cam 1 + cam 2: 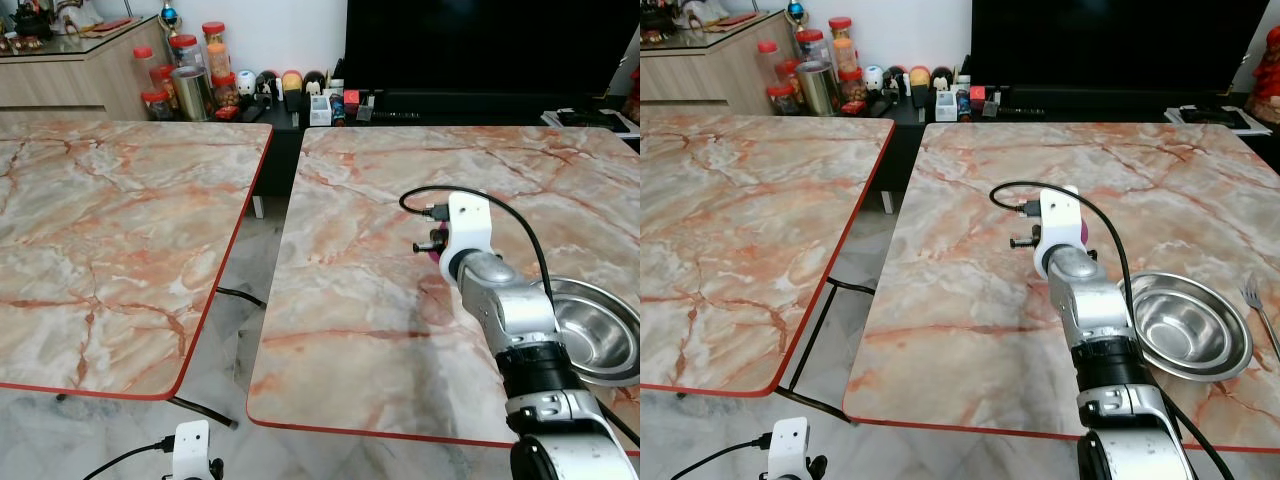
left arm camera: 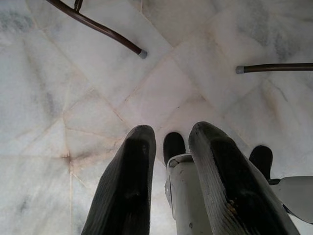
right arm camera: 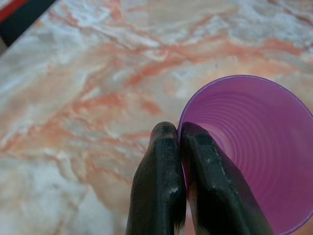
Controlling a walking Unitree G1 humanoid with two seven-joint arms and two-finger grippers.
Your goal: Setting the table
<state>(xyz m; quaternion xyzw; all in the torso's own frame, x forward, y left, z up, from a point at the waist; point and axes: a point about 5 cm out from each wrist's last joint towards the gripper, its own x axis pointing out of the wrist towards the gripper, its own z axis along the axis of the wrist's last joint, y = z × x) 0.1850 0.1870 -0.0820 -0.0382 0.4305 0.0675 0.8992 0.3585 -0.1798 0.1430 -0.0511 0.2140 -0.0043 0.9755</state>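
My right gripper (image 3: 181, 131) is shut on the rim of a purple plastic cup (image 3: 249, 147), one finger inside and one outside. The cup is upright and open at the top, low over the marble right table (image 1: 370, 180); whether it touches the top I cannot tell. In the eye views my right arm reaches over that table and its white wrist mount hides most of the cup (image 1: 1083, 232). A steel bowl (image 1: 1190, 335) sits on the table just right of the arm, with a fork (image 1: 1257, 302) beyond it. My left gripper (image 2: 173, 132) hangs open over the floor.
A second marble table (image 1: 120, 220) stands to the left, separated by a narrow gap with floor and black table legs (image 1: 200, 410). Behind are a low black TV console with jars (image 1: 190, 75) and small figures, and a wooden cabinet (image 1: 60, 75).
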